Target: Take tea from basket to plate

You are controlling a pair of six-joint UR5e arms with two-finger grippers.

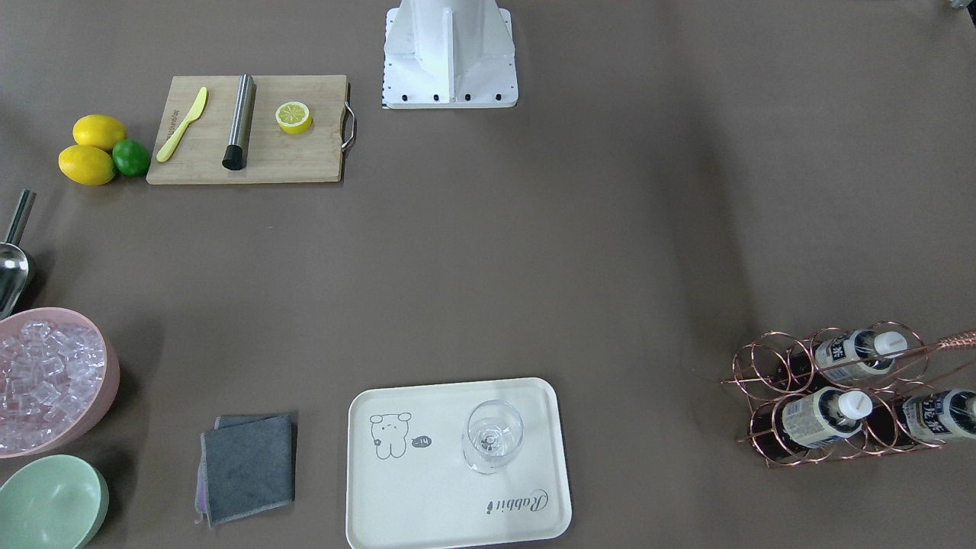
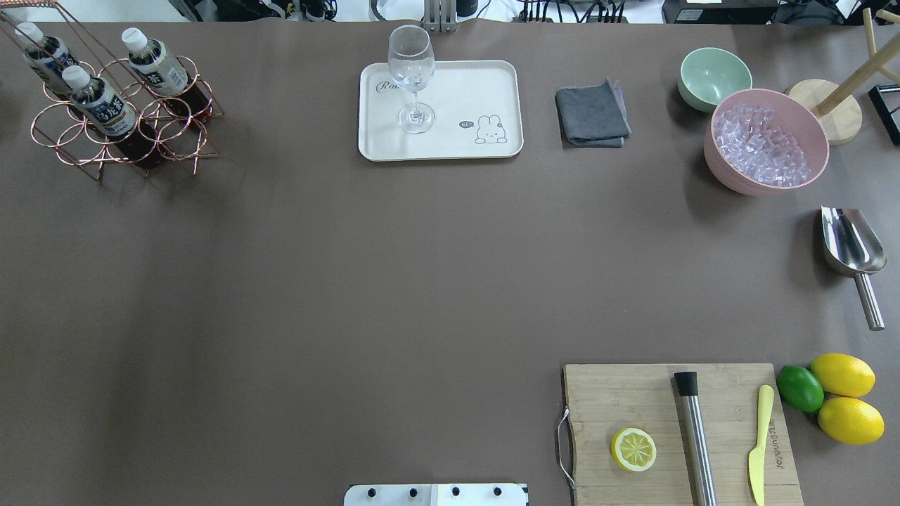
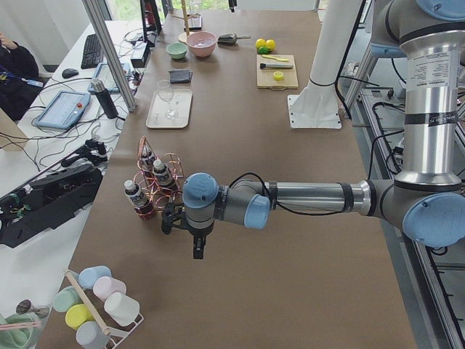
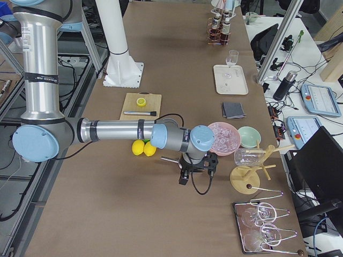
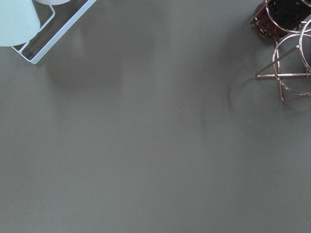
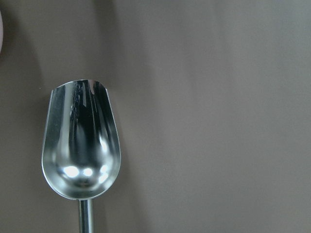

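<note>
Front-facing view first: no arm in shot, just three bottles of tea (image 1: 820,418) standing in the basket (image 1: 756,364). The plate (image 1: 450,503) lay well apart from it, with a stemmed glass (image 1: 493,436) on one half and the half with the drawing bare. Overhead said the same, a wide stretch of open table (image 2: 351,281) between basket and plate, nothing to dodge. On the left-end view my left gripper (image 3: 197,246) hung pointing down just beside the basket, which stood between it and the far-off plate. Nothing seemed to hang from it, but I could not tell whether its fingers were parted. On the right-end view the right gripper (image 4: 185,176) hung at the other end, far from the tea, its state likewise beyond telling. The left wrist camera showed bare table beneath, the basket's rings and one dark bottle foot up in the far right corner. The right wrist camera showed only a steel scoop (image 6: 80,141) directly below. My call was to rise above the caps, drop straight onto one neck and lift clear of the ring and the coiled handle (image 1: 945,340) before travelling. I would then set it on the bare half, away from the glass and inside the rim.
</note>
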